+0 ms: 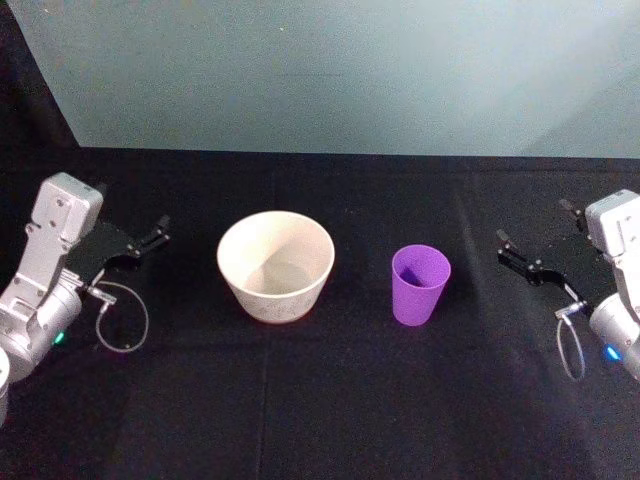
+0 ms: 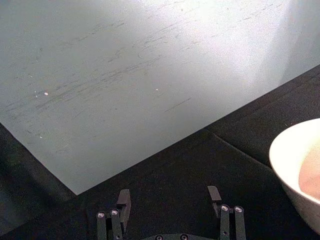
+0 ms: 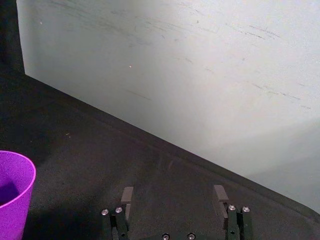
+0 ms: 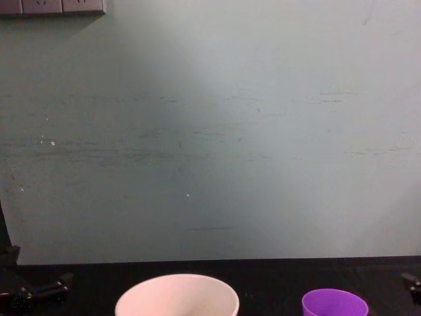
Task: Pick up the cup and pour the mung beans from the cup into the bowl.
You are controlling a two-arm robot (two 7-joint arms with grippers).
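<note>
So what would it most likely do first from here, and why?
Probably move the right gripper sideways toward the cup. That gripper is open and on the cup's side, while the left gripper sits beyond the bowl. The cup stands upright, not yet held, so pouring can't begin.

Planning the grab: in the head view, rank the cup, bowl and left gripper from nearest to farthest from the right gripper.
1. Cup, just left of the right gripper.
2. Bowl, mid-table, beyond the cup.
3. Left gripper, on the far left side.
</note>
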